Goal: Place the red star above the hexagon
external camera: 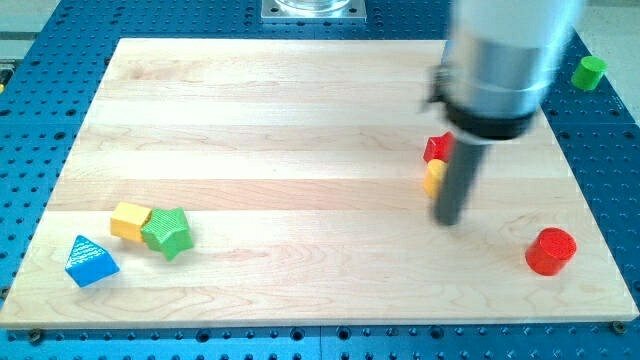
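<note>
My tip is the lower end of the dark rod at the view's right of the wooden board. A red block, likely the red star, sits just left of the rod and is partly hidden by it. A yellow block, rounded at the top, lies right below the red one, also partly hidden. My tip is just below and right of the yellow block.
A red cylinder stands at the lower right. At the lower left lie a yellow block, a green star touching it, and a blue triangle. A green cylinder sits off the board at the upper right.
</note>
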